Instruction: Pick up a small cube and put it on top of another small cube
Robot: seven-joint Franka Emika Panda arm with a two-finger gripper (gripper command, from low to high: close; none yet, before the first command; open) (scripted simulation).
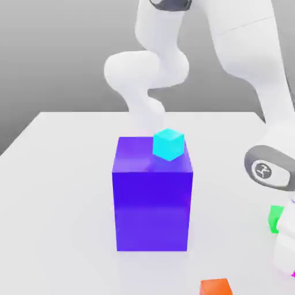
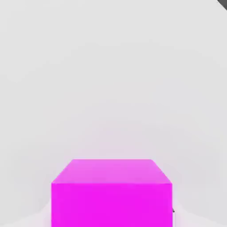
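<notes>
Hand view: jaws are closing on the small bright magenta cube [image 2: 111, 205]; it's sitting right between them, so I'm reading this as a grip, not an empty clench. No offset for the coming move to correct: cube is lying square to the hand. It's showing no obvious long axis. Whether it's resting on the pale tabletop [image 2: 111, 80] or hanging just off it, I can't tell.

Exterior view: the white two-finger gripper [image 1: 288, 262] is pointing down at the lower right edge, a magenta sliver peeking out at its tip. A small green cube [image 1: 276, 219] is sitting just beside it, towards the exterior view's left, so I'm judging a straight lift safer than a sideways drag. Small orange cube [image 1: 215, 287] is sitting at bottom centre-right. Small cyan cube [image 1: 169, 144] is resting on top of the big purple-blue block [image 1: 152, 210], mid-frame. Which cube is serving as the base, I can't say. One arm only.

Markings: round dark emblem [image 1: 263, 170] is showing on the arm, right side; no lettering is reading.
</notes>
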